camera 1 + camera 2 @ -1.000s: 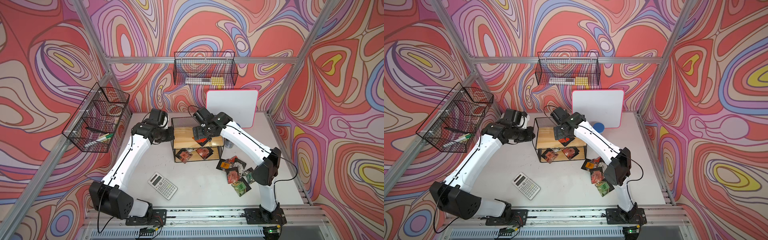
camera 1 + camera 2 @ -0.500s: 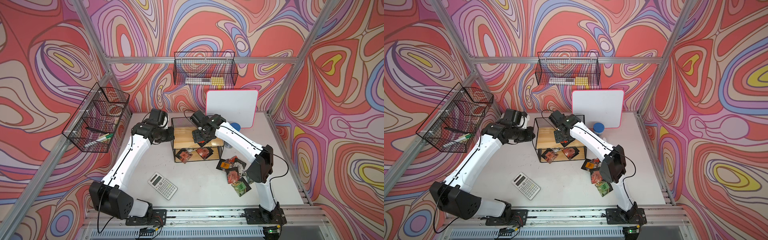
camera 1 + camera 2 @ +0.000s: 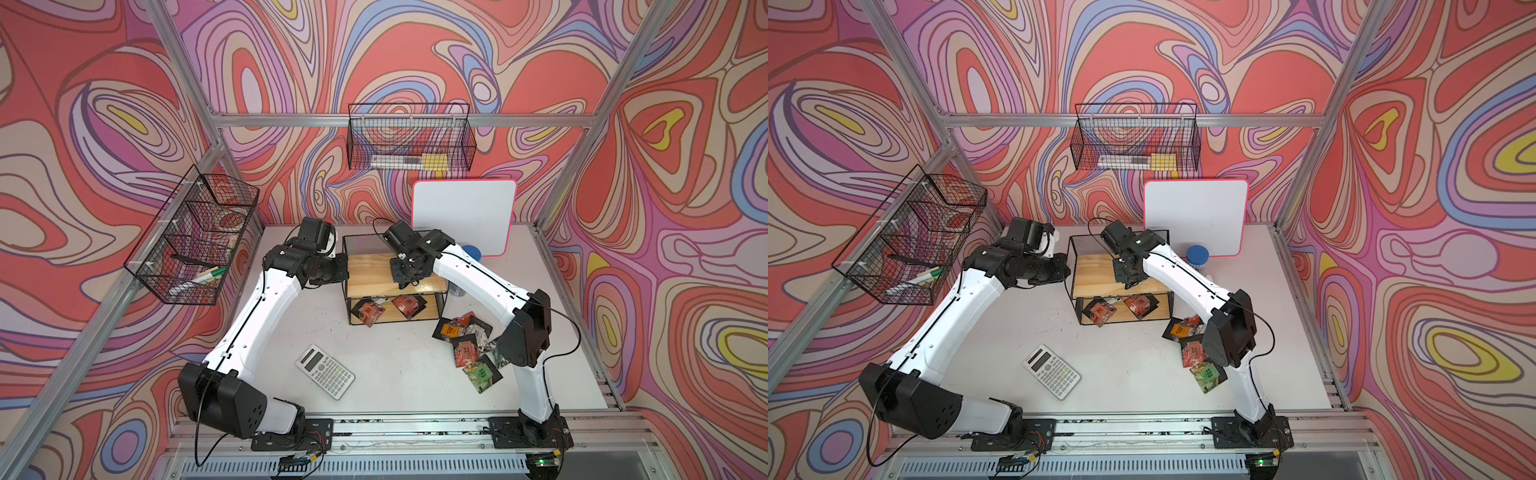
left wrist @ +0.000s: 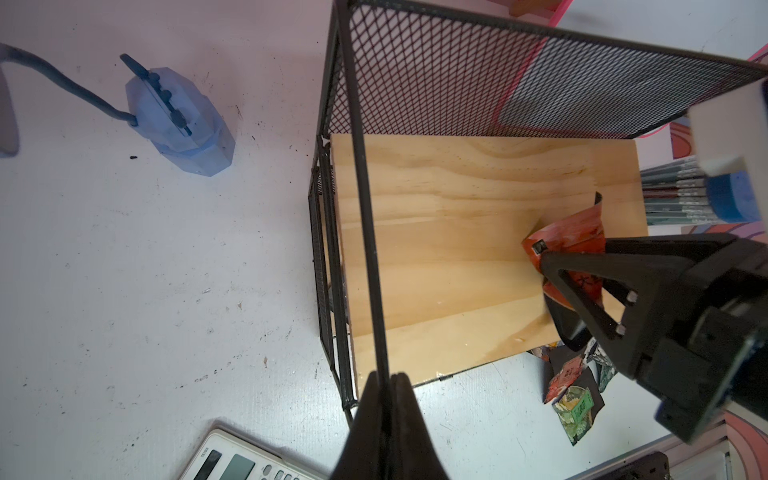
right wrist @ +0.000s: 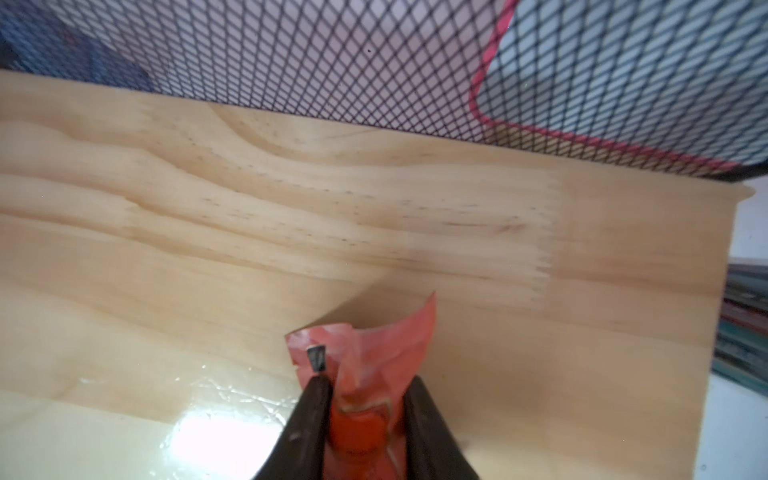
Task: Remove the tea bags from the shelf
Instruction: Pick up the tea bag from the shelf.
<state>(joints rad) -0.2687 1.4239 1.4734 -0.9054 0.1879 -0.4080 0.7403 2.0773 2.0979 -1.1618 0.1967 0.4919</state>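
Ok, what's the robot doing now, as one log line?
left gripper: shut on shelf frame | right gripper: shut on red tea bag, top board | lower board: more tea bags

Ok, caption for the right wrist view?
Right gripper pinching a crumpled red tea bag at the shelf's top wooden board.

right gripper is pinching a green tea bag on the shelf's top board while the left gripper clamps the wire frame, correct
No, the tea bag pinched by the right gripper is red-orange, not green; the right wrist view shows it. It is on the top board of the shelf, and the left gripper does clamp the wire frame.
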